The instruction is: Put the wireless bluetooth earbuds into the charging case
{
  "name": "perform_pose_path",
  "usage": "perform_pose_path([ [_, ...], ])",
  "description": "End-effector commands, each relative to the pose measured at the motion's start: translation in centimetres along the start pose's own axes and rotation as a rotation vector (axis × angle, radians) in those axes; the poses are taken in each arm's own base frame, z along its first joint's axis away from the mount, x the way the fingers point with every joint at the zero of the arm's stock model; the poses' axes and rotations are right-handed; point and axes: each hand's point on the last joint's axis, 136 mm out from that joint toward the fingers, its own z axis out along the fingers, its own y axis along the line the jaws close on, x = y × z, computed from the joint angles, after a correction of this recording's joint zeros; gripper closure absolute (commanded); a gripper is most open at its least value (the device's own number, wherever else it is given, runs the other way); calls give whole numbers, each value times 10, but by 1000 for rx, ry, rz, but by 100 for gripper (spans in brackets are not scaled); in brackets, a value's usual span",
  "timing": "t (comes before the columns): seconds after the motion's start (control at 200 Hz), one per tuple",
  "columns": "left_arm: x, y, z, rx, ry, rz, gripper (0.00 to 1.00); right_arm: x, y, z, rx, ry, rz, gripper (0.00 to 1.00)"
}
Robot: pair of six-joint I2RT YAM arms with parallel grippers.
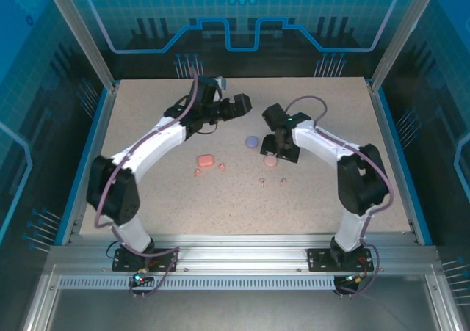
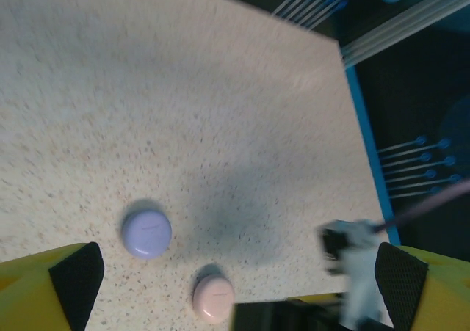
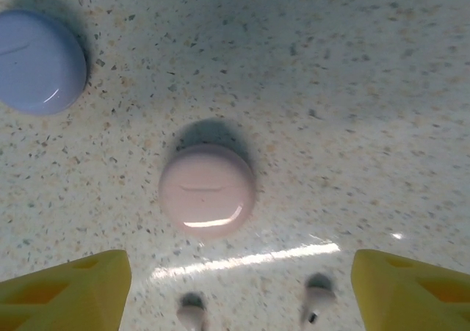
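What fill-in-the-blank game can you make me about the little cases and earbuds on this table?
1. The round plastic case beside the round pale pink plastic case is coloured ___.
2. Close to the pink case lie ___ tiny pale pink stemmed earbuds.
3. The right hand is open and holds ___.
Missing words: purple; two; nothing.

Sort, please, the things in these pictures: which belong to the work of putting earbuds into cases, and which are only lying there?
For the job: round pale pink plastic case; two pale pink stemmed earbuds near it; coral-orange case; two coral-orange earbuds beside it; round purple plastic case.
Not for the job: speckled beige table top; grey aluminium front rail.
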Motion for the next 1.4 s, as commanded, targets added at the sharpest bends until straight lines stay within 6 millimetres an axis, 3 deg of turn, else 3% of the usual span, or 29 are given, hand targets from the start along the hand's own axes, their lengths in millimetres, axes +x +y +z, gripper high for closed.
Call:
perform_pose_path([
  [0.0, -15, 27, -26, -91, -116, 39, 1, 2, 8, 11, 60, 28, 20, 21],
  [0.205, -27, 44, -57, -126, -204, 64, 1, -4, 17, 31, 139, 54, -14, 22],
  [0.745, -32, 65, -84, -157, -298, 14, 1, 9, 10, 58, 189, 108, 24, 30],
  [1.155, -17, 49, -76, -24, -241, -55, 1, 19, -4, 74, 161, 136, 48, 42],
  [1.396, 11, 52, -64, 54, -158, -178, 1, 16, 3, 74, 83, 135, 34, 65],
])
